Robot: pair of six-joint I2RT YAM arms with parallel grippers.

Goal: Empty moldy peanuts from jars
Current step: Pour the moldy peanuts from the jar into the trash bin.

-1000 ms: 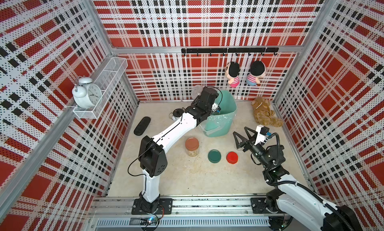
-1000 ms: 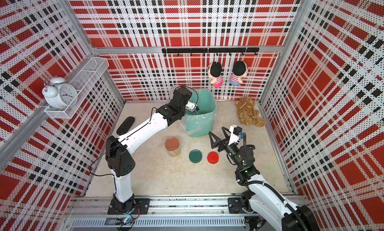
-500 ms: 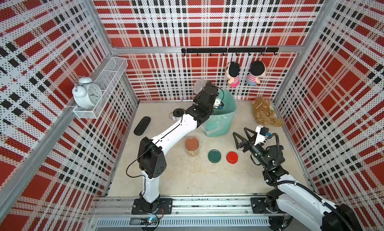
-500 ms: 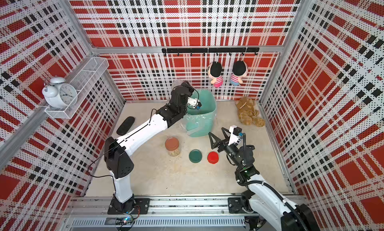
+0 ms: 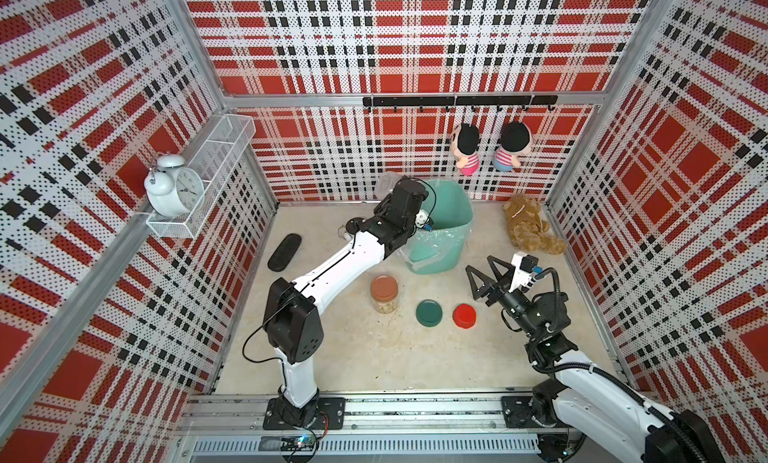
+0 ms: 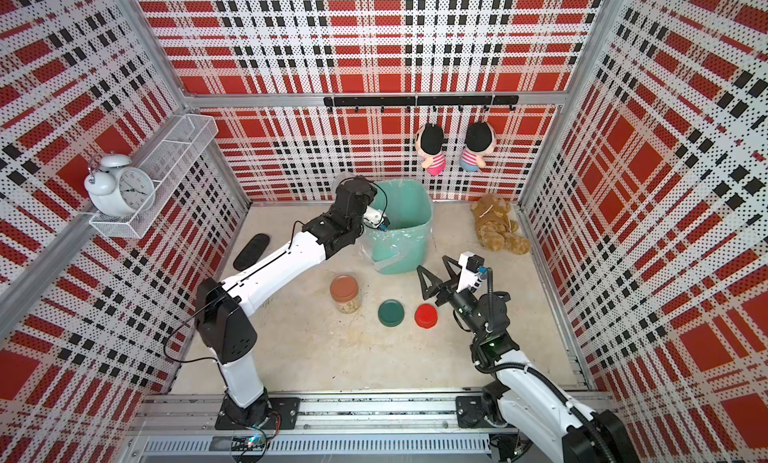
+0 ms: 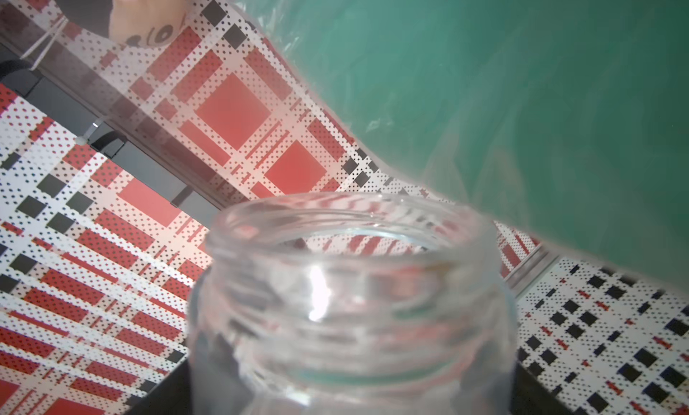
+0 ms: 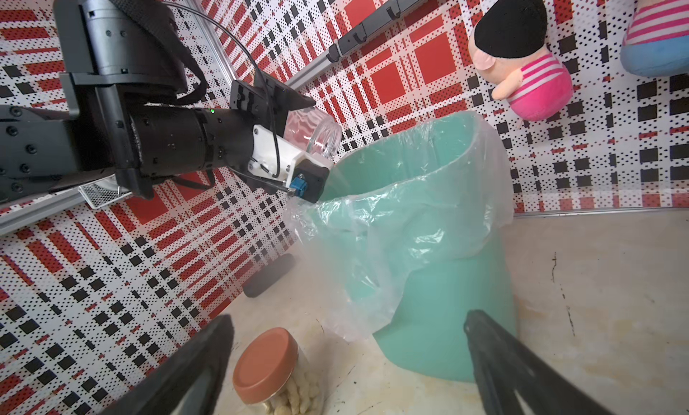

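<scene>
My left gripper point(image 8: 298, 122) is shut on a clear open jar point(image 7: 350, 301) with nothing visible inside, lying tilted at the rear left rim of the teal bin point(image 5: 457, 190); the same jar point(image 8: 322, 133) shows its mouth toward the bin. A jar with a terracotta lid point(image 5: 384, 292) stands upright on the floor, with moldy peanuts point(image 8: 298, 396) inside. A green lid point(image 5: 429, 313) and a red lid point(image 5: 464, 315) lie to its right. My right gripper point(image 5: 478, 263) hovers open just right of the lids, holding nothing.
The bin point(image 6: 415, 190) has a clear plastic liner point(image 8: 410, 223) draped over its rim. A black oblong object point(image 5: 284, 252) lies by the left wall. A brown plush bear point(image 5: 530, 230) sits in the back right corner, and two dolls point(image 5: 467, 153) hang on the back wall.
My left wrist has shifted slightly at the bin's rim, the jar still in its grip. The right arm and the floor items have not moved.
</scene>
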